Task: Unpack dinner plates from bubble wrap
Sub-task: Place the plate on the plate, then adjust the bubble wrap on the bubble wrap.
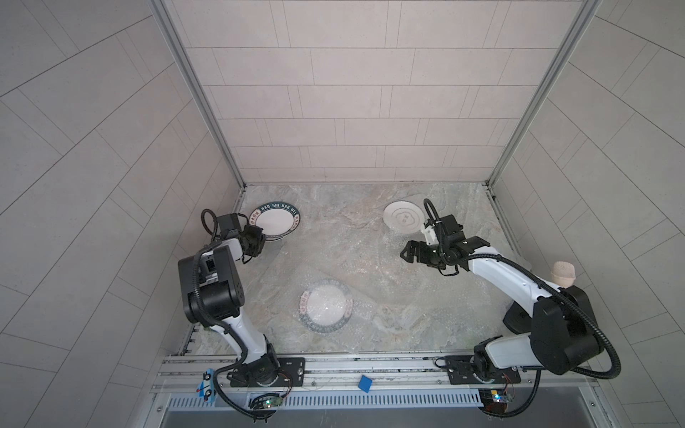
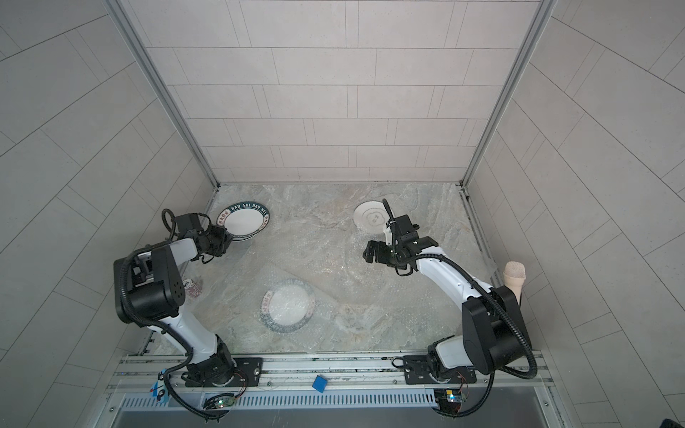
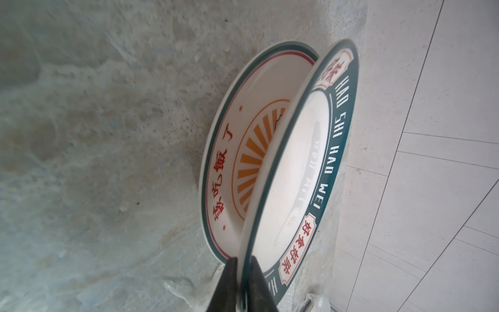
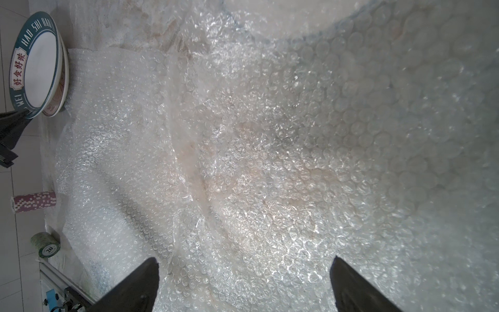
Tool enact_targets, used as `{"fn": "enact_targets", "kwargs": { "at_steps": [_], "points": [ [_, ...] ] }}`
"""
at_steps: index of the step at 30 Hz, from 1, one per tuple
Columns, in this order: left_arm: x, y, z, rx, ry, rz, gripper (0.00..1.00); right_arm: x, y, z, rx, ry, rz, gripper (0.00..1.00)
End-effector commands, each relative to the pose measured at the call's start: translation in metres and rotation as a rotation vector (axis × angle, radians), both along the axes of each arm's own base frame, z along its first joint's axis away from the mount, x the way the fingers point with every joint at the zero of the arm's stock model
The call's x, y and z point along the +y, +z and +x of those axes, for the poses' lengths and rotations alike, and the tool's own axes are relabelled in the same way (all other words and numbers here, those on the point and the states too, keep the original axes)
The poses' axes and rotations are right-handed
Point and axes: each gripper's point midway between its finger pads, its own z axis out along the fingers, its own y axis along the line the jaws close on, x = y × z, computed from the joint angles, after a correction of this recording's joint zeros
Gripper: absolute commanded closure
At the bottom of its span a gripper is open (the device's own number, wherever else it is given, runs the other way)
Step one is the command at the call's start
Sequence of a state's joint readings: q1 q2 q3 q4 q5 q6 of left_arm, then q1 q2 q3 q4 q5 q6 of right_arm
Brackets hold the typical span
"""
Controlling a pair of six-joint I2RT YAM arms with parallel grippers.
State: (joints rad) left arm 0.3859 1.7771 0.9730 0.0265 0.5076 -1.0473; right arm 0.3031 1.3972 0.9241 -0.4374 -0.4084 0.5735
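My left gripper is shut on the rim of a dinner plate with a dark green lettered rim. It holds that plate tilted at the back left, above an orange sunburst plate that lies flat on the table. Another green-rimmed plate lies at front centre under bubble wrap. A white plate with faint grey rings sits under bubble wrap at the back right. My right gripper hovers open over the wrap, with nothing between its fingers.
A pinkish textured cup stands at the right edge behind my right arm. A purple patterned roll and a small green roll sit by the left wall. A blue block lies on the front rail. Walls close three sides.
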Motion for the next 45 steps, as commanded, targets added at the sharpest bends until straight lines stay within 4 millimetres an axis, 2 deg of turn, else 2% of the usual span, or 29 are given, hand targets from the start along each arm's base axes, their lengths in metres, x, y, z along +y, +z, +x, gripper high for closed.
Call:
{"fn": "enact_targets", "kwargs": {
  "at_steps": [1,9,11,16,20,24,28,32,37,40,45],
  "points": [
    [0.0,-0.009,0.002,-0.014,0.009,-0.028,0.8,0.003,0.007,0.003,-0.011,0.001,0.006,0.0],
    [0.001,-0.014,-0.006,0.01,0.021,-0.02,0.66,0.003,0.007,0.003,-0.008,-0.002,0.002,0.0],
    [0.002,-0.009,-0.01,0.006,0.022,-0.004,0.57,0.003,0.008,0.003,-0.009,0.001,0.003,0.0],
    [-0.004,0.026,-0.028,-0.002,-0.039,0.09,0.36,0.003,0.009,0.004,-0.014,0.005,-0.005,0.01],
    [-0.014,0.059,-0.059,0.011,-0.104,0.182,0.24,0.006,0.007,0.008,-0.006,0.011,0.002,0.0],
    [-0.035,0.074,-0.094,0.053,-0.189,0.234,0.18,0.01,0.005,0.011,-0.004,0.017,0.01,0.0],
    [-0.072,0.062,-0.123,0.165,-0.335,0.308,0.16,0.012,0.001,0.014,0.004,0.021,0.01,0.0],
    [-0.083,0.03,-0.127,0.246,-0.396,0.318,0.12,0.019,0.0,0.017,0.009,0.027,0.037,0.0],
    [-0.072,0.009,-0.111,0.348,-0.467,0.404,0.0,0.018,0.001,0.012,0.008,0.027,0.033,0.0],
    [-0.056,0.004,-0.105,0.43,-0.509,0.491,0.0,0.016,0.001,0.009,0.004,0.024,0.027,0.0],
    [-0.05,-0.003,-0.094,0.452,-0.527,0.541,0.0,0.014,-0.003,0.004,0.01,0.024,0.027,0.0]
  ]
}}
